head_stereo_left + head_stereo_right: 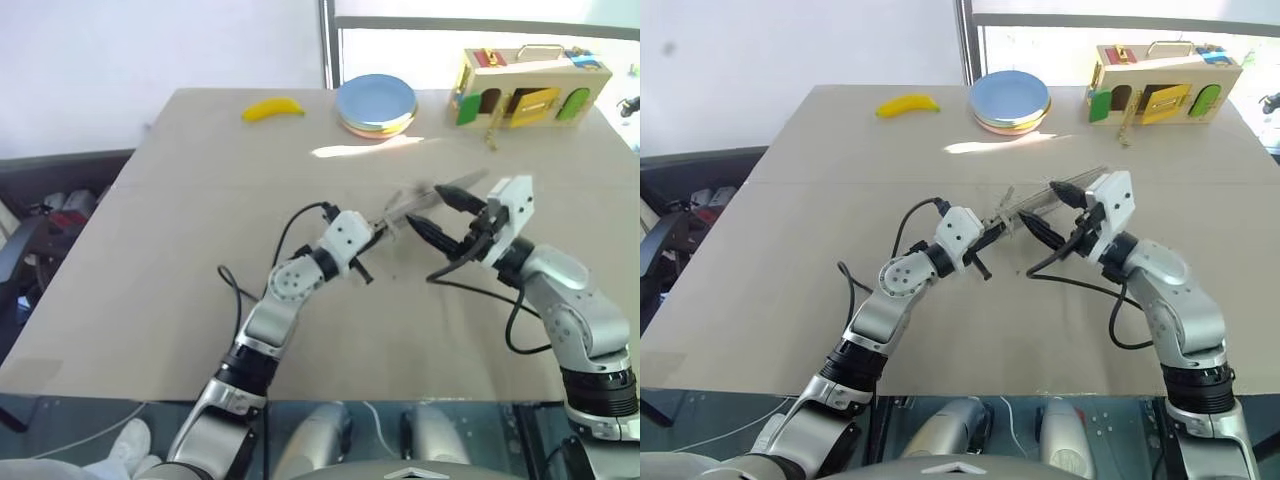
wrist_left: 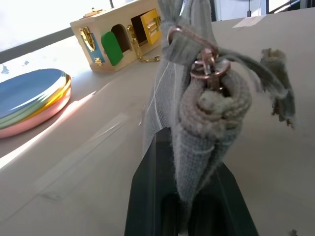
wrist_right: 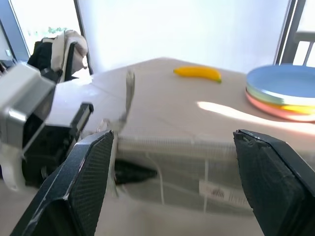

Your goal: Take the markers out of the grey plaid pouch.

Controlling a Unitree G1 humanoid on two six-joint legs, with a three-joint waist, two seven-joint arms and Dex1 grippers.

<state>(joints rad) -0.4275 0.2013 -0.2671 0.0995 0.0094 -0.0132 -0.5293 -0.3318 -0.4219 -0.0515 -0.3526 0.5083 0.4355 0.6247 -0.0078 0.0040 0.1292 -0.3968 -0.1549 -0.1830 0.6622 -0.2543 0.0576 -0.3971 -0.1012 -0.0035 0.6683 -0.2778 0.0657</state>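
The grey plaid pouch [image 1: 425, 203] hangs in the air above the tan table [image 1: 180, 250], stretched out level between my two hands. My left gripper [image 1: 374, 236] is shut on the pouch's near end, where the grey fabric [image 2: 197, 123] bunches up between its fingers [image 2: 150, 196] below a copper zipper pull [image 2: 206, 66]. My right gripper [image 1: 442, 216] stands open at the other end, one black finger [image 3: 88, 182] on each side of the pouch [image 3: 197, 147] without pinching it. The markers are hidden.
At the table's far edge lie a yellow banana [image 1: 273, 108], a stack of coloured plates [image 1: 376, 104] and a wooden latch box [image 1: 530, 88]. A dark chair [image 1: 40, 225] stands off the table's left side. Cables loop from both wrists.
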